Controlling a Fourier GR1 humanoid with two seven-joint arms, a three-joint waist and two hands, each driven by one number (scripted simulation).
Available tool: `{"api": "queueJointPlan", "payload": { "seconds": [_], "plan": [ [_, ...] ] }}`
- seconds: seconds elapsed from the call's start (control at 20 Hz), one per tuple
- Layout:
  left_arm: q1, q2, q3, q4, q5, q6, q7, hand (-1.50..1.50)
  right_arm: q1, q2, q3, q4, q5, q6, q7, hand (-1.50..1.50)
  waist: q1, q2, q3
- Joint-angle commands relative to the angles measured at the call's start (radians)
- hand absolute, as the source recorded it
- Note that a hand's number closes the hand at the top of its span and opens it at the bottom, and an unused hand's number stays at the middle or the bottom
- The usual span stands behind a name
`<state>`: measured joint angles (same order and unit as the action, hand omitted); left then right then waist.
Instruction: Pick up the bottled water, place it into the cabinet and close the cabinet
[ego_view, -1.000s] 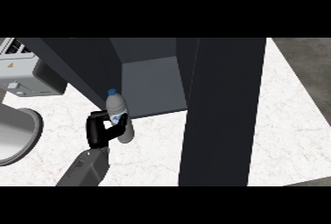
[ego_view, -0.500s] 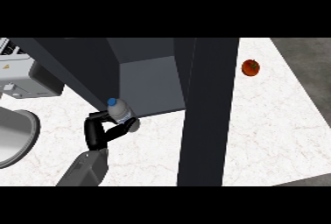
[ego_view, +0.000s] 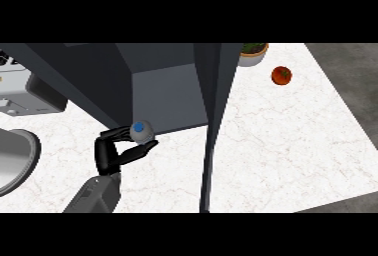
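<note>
The bottled water (ego_view: 140, 131) is a small clear bottle with a blue cap, seen almost cap-on. My left hand (ego_view: 117, 152) is curled round it from below and the left, thumb on its right side. The bottle sits at the lower front edge of the dark grey cabinet (ego_view: 167, 95), just at its open mouth. The cabinet's door (ego_view: 214, 125) stands open, seen edge-on as a tall dark slab to the right of the hand. My right hand shows nowhere.
A red round fruit (ego_view: 281, 75) and a potted plant (ego_view: 252, 52) stand on the white marble counter (ego_view: 288, 150) at the back right. A grey appliance (ego_view: 29, 92) and a round metal basin (ego_view: 13, 161) are at the left.
The left hand has kept the bottle by the cabinet's lower edge, tipping its cap toward me. The view has shifted, the door looks narrower, and the fruit and plant now show.
</note>
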<state>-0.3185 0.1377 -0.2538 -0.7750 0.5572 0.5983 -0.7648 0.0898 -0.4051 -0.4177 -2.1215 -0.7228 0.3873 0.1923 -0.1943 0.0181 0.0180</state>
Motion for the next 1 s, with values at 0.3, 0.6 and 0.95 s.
{"api": "queueJointPlan", "payload": {
  "seconds": [0.3,0.6,0.95],
  "plan": [
    [-0.295,-0.039,-0.087,-0.014,-0.046,-0.047,0.082,1.50,-0.008,-0.001,0.004,0.005,0.016,0.003,-0.003,-1.50,-0.026,0.007,-0.021],
    [-0.345,-0.073,-0.084,-0.022,-0.005,-0.072,0.114,1.50,-0.007,-0.016,-0.009,0.001,0.010,0.004,0.007,-1.50,0.016,-0.003,-0.021],
    [-0.327,-0.107,-0.117,-0.007,0.011,-0.142,0.104,1.50,0.009,-0.019,-0.019,-0.050,0.033,-0.012,0.021,-1.50,0.076,-0.012,-0.022]
  ]
}}
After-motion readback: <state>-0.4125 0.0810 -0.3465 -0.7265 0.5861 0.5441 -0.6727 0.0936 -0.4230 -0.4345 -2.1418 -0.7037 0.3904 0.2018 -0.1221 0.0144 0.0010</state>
